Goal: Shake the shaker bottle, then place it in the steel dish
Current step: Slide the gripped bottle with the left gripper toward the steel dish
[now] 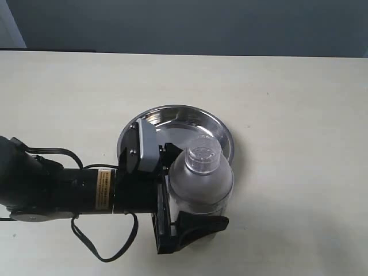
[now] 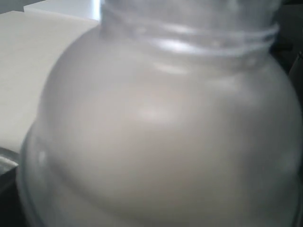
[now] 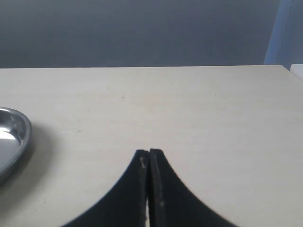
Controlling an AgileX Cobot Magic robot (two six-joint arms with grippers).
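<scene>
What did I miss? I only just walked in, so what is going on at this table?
The left tool is open around a frosted translucent plastic shaker bottle with a clear round cap, upright over one edge of a round shiny steel dish on the pale table. Whether the bottle touches the dish is unclear. The right tool is shut and empty, low over the table beside the dish.

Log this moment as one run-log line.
left gripper: open around shaker bottle | shaker bottle: upright, over steel dish rim, contact unclear | right gripper: shut, empty
</scene>
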